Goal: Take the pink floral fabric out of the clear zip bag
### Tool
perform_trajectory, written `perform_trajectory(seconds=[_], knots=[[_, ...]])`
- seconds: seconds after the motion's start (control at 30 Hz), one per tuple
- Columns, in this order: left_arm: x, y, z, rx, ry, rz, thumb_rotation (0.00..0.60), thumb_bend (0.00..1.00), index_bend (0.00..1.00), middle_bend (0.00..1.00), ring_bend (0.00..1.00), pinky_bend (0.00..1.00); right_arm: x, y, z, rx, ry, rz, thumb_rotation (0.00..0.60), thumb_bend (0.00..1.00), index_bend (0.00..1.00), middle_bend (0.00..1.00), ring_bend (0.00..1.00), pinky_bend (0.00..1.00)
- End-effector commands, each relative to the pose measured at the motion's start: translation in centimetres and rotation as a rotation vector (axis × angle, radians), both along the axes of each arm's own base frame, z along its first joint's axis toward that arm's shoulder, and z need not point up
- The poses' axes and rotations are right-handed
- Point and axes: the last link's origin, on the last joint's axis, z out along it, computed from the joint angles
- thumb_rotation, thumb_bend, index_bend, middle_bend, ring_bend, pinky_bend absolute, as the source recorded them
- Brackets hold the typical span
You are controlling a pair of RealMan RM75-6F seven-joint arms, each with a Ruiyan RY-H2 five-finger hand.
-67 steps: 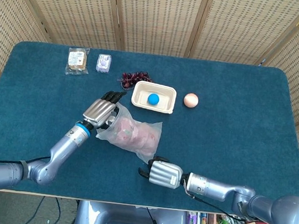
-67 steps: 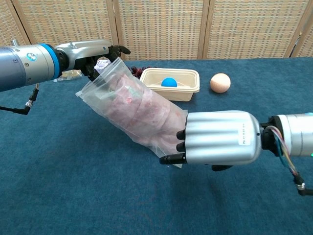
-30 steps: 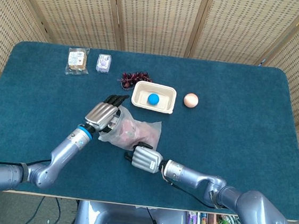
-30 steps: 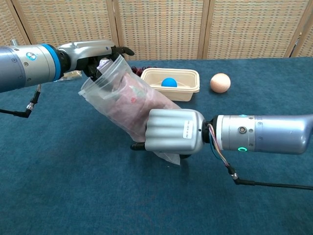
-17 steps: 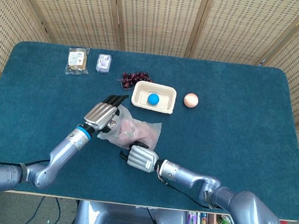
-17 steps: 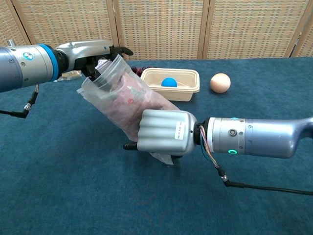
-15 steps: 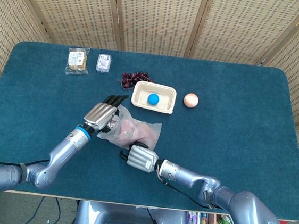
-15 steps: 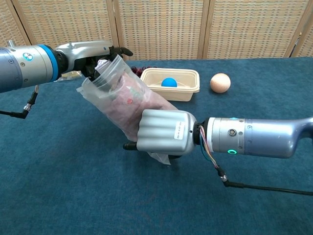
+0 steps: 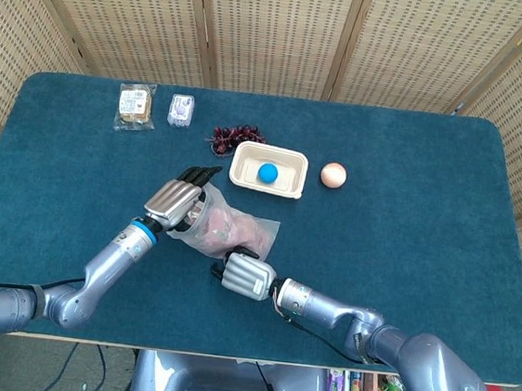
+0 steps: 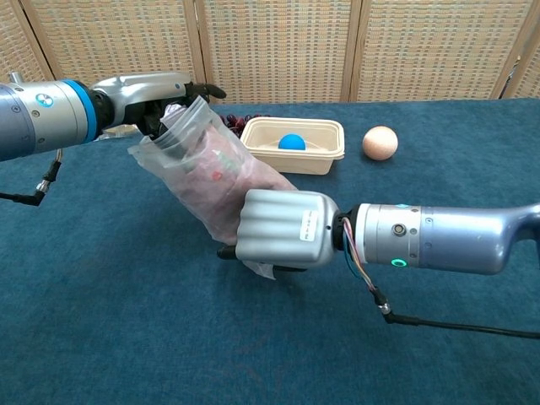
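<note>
The clear zip bag (image 9: pixel 231 228) lies slanted between my two hands, with the pink floral fabric (image 10: pixel 221 175) bunched inside it. My left hand (image 9: pixel 176 202) holds the bag's upper, open end, fingers curled over the rim (image 10: pixel 169 126). At the lower end my right hand (image 10: pixel 283 229) grips the bag, with dark fingertips poking out on its left side; a corner of the bag pokes out from under it. In the head view the right hand (image 9: pixel 245 274) sits just below the bag. The fabric is wholly inside the bag.
A cream tray (image 9: pixel 285 191) holding a blue ball (image 9: pixel 267 172) stands just behind the bag. A peach-coloured ball (image 9: pixel 333 175) lies to its right, a dark red bunch (image 9: pixel 234 137) behind it. Two small packets (image 9: pixel 136 106) (image 9: pixel 181 109) lie at the far left.
My right hand has moved left and down from the bag's lower corner along the bag and closed on it. The bag now stands a little steeper; the left hand has kept its hold.
</note>
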Motion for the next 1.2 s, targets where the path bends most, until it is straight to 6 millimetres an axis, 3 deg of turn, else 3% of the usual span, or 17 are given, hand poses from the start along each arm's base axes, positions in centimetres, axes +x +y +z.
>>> perform_trajectory(seconds=[0.03,0.5,0.87,1.2], knots=[[-0.09,0.02,-0.03,-0.001,0.001,0.002,0.6,0.87,0.71,0.0,0.0,0.0,-0.08,-0.01,-0.02,-0.001,0.003,0.0,0.6,0.51,0.34,0.68,0.61,0.82],[-0.45,0.11,0.14,0.0,0.001,0.009,0.6,0.87,0.71,0.0,0.0,0.0,-0.26,-0.06,0.24,-0.013,-0.004,0.005,0.6,0.51,0.53,0.71,0.66,0.89],[-0.62,0.09,0.11,0.0,0.001,0.013,0.6,0.87,0.71,0.0,0.0,0.0,-0.34,0.06,0.14,-0.005,-0.004,0.003,0.6,0.7,0.7,0.77,0.7,0.96],[-0.74,0.03,-0.09,-0.004,0.001,0.015,0.6,0.87,0.71,0.0,0.0,0.0,-0.44,0.02,0.31,0.0,-0.004,0.003,0.6,0.84,0.76,0.81,0.72,0.99]])
